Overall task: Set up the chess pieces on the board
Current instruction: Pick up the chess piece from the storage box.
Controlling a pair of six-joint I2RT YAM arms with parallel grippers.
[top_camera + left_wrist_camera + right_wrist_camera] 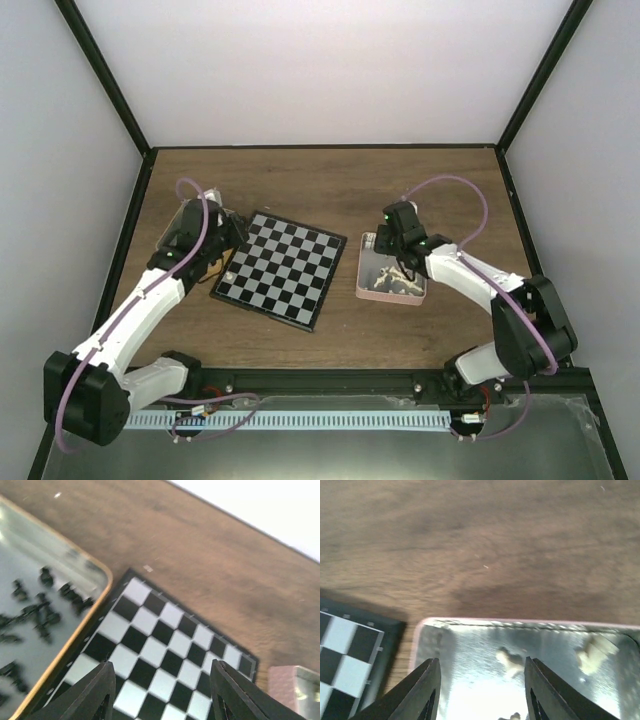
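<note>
The chessboard (281, 267) lies mid-table with no pieces on it; it also shows in the left wrist view (165, 645). Several cream-white pieces (392, 281) lie in a pink-rimmed tin (366, 270); three show in the right wrist view (510, 661). Several black pieces (42, 612) lie in a gold-rimmed tin (75, 640) left of the board. My left gripper (162, 695) is open and empty above the board's left part. My right gripper (482, 690) is open and empty above the pink tin's far end (520, 624).
Wooden table (330, 190) enclosed by white walls with black frame posts. The board's corner (350, 655) lies left of the pink tin. The pink tin's corner (295, 685) shows past the board in the left wrist view. A cable rail (330, 415) runs along the near edge.
</note>
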